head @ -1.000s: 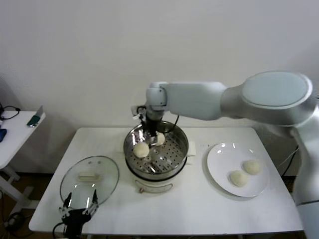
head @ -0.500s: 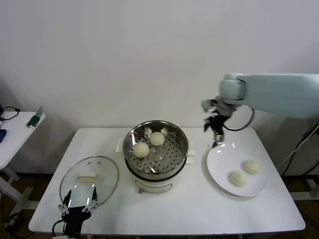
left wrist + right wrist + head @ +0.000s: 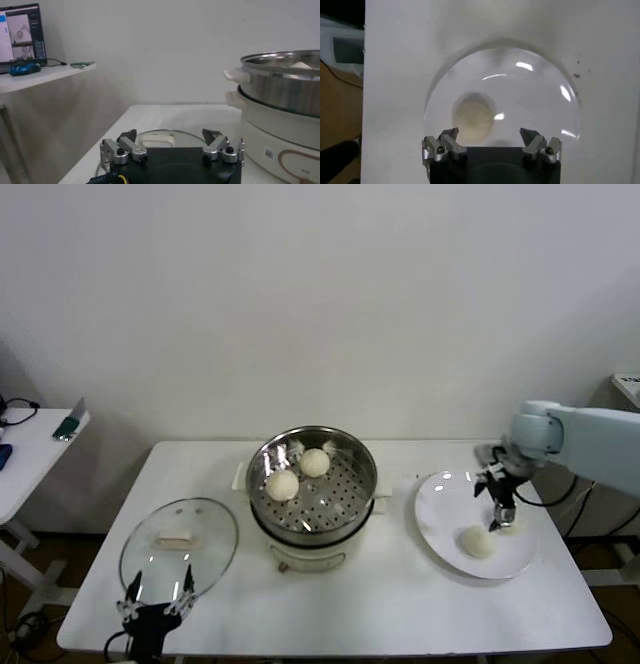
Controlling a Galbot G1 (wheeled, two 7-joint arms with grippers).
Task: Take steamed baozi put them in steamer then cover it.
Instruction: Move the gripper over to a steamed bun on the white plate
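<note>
Two smooth baozi (image 3: pixel 298 472) sit in the shiny perforated steamer (image 3: pixel 313 489). The right gripper (image 3: pixel 499 515), fingers spread, hovers over the white plate (image 3: pixel 440 524); its wrist camera shows one bun (image 3: pixel 473 116). The left gripper (image 3: pixel 158 595), spread, idles by the glass cover (image 3: pixel 180 542).

Plain white wall (image 3: pixel 300 294), side desk (image 3: pixel 30 449)
</note>
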